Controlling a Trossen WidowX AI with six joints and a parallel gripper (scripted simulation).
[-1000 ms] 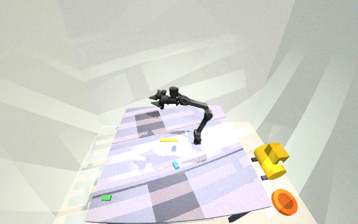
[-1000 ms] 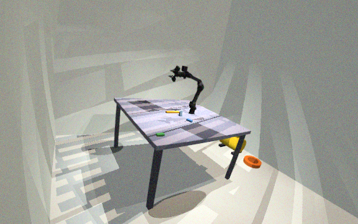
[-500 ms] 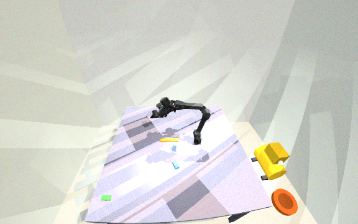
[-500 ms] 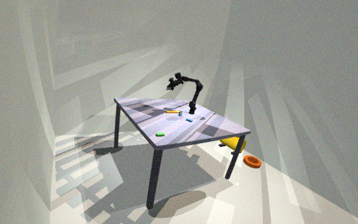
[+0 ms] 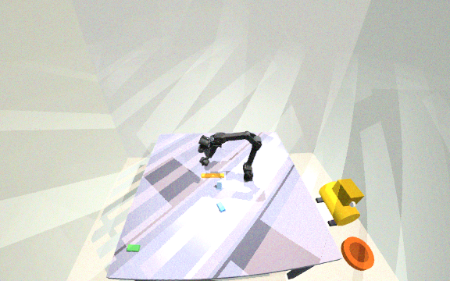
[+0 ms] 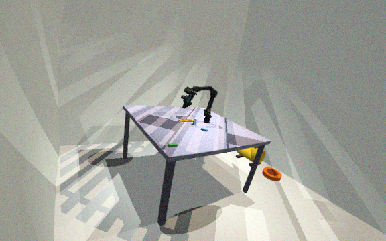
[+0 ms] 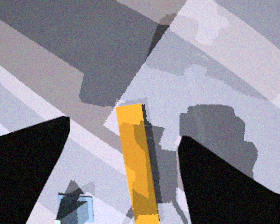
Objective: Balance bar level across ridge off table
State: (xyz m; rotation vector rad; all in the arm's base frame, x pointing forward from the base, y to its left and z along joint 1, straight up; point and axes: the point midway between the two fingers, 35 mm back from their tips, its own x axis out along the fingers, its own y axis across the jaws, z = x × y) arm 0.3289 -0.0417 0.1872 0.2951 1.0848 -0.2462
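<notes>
An orange-yellow bar (image 5: 212,176) (image 6: 186,120) (image 7: 136,165) lies flat on the table. A small pale blue upright block, which looks like the ridge (image 5: 219,186) (image 6: 195,122) (image 7: 82,210), stands beside the bar's end, apart from it; only part of it shows at the bottom of the wrist view. My gripper (image 5: 202,155) (image 6: 184,102) (image 7: 126,133) is open and empty, tilted downward, and hangs well above the table, over the bar. In the wrist view the bar shows between the two fingers but far below them.
A brighter blue block (image 5: 220,207) (image 6: 204,129) lies in front of the ridge. A green flat block (image 5: 133,248) (image 6: 172,144) lies near the table's front left corner. A yellow object (image 5: 338,203) and an orange ring (image 5: 347,261) (image 6: 267,177) are off the table at the right.
</notes>
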